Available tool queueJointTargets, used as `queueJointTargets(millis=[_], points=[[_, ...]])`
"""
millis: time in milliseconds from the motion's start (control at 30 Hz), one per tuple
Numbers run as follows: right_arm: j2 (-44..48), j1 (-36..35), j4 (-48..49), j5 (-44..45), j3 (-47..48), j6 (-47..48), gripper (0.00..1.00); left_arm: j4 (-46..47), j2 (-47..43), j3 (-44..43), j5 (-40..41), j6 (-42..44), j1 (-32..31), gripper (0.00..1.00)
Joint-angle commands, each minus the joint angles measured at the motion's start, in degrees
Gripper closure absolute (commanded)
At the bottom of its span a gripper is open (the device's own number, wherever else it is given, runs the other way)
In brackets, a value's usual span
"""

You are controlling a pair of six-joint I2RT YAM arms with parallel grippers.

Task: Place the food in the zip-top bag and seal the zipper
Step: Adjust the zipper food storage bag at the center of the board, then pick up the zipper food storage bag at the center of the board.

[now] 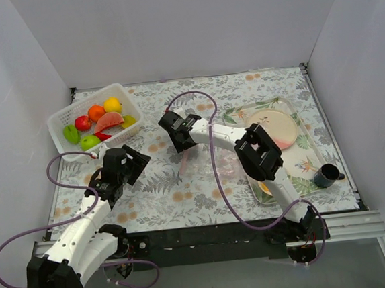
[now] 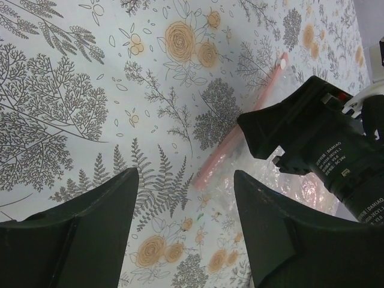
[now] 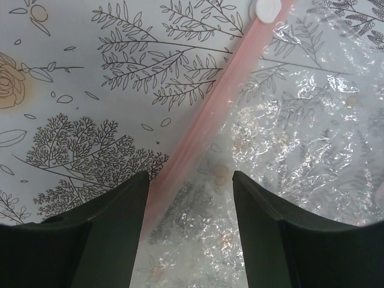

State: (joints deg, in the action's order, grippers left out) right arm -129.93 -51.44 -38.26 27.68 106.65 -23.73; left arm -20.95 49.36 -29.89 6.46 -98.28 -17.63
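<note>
The right pincer [image 3: 189,180] is open, its two dark fingers spread and holding nothing. Right under it runs the zipper [image 3: 210,102], a thin, smooth pink strip. Next to that lies the zip-top bag [image 3: 300,120], clear, crinkly and shiny, flat on the flowery cloth [image 3: 90,90]. The left pincer [image 2: 186,177] is open too, and the black right arm [image 2: 324,150] in front of it hides part of the bag. The food [image 1: 108,121], round shiny toy fruits, sits apart from both pincers in a white slotted basket [image 1: 59,118].

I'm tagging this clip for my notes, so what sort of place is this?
Probably a robot test booth, not a real kitchen: plain white walls box in a table, two arms are bolted to a metal rail, and the fruit in the basket looks like glossy toys.
</note>
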Motion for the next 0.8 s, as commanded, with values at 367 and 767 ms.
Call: queueJointTargets(millis=[367, 767], points=[[13.46, 1.7, 13.81, -7.81, -17.61, -2.91, 0.91, 5.12, -0.15, 3.96, -5.31, 1.95, 0.23, 0.37], [31.66, 0.99, 27.54, -22.05, -34.49, -4.4, 0.99, 20.59, 5.04, 8.18, -15.95, 1.69, -3.89, 0.44]])
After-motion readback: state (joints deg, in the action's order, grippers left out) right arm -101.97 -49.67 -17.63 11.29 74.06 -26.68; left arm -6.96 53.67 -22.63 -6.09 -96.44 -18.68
